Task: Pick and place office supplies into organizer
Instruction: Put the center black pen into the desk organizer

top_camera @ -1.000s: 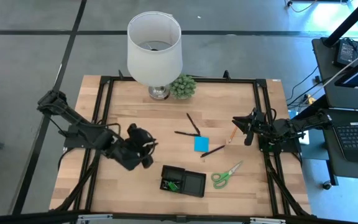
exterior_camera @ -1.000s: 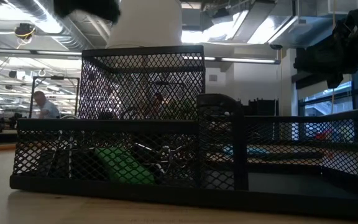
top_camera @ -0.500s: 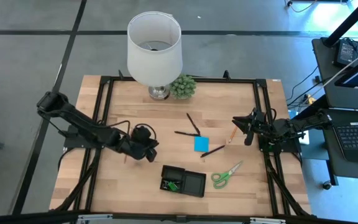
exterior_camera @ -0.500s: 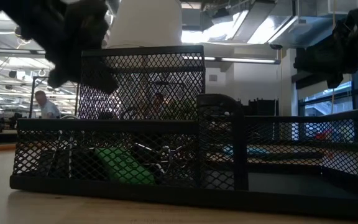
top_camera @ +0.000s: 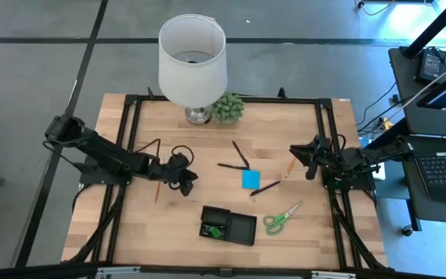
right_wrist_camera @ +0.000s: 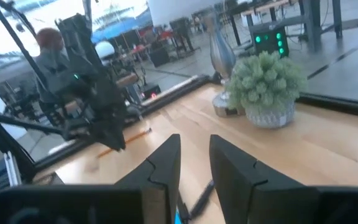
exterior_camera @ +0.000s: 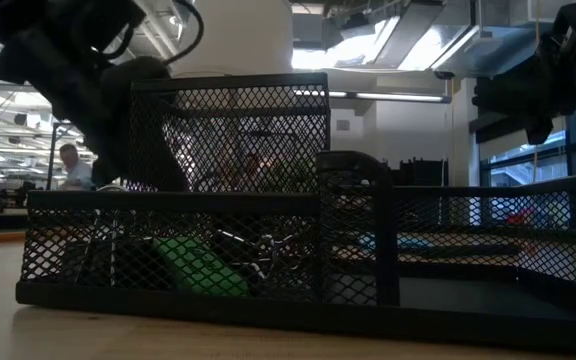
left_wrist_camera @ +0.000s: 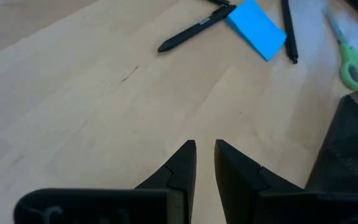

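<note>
Where desks recede, wooden table (top_camera: 207,147) (lamplit)

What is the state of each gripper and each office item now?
left gripper: slightly open, empty.
right gripper: slightly open, empty.
organizer: holds a green piece; the other compartment looks empty.
scissors: closed, flat on the table.
blue pad: flat on the table.
orange pencil: lying on the table.

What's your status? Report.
Left claw empty, jaws narrow, near organizer. Right claw open, idle at right edge. Scissors, blue pad not yet in. Nothing blocking.
</note>
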### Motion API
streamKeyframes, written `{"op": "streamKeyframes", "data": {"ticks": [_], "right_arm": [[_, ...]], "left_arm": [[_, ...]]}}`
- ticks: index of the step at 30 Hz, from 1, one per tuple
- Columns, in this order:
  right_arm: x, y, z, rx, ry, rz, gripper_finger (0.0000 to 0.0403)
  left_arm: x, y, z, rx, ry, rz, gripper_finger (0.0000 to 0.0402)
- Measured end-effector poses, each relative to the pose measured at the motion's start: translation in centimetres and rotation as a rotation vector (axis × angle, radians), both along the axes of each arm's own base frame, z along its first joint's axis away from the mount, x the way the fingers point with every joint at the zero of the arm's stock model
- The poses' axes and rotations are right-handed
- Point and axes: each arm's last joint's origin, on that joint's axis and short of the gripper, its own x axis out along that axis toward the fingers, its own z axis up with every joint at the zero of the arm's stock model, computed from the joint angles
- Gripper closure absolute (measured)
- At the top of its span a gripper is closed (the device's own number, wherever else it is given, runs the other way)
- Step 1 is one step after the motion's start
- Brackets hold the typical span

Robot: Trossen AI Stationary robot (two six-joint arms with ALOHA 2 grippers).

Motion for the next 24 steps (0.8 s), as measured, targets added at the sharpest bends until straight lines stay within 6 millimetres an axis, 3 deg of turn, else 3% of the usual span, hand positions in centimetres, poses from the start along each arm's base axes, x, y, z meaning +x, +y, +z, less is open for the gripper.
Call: {"op": "streamKeyframes", "data": {"ticks": [10, 24], "right_arm": [[0.0, -0.1, 0.6, -0.121, -0.012, -0.020, 0.0314], [-0.1, -0.1, 1.6, -0.144, -0.088, -0.021, 0.0314]], "left_arm": [[0.1, 1.2, -0.2, 0.034, 0.027, -0.055, 0.0353], [0.1, 1.3, -0.2, 0.101, 0.040, -0.092, 0.0352]]}}
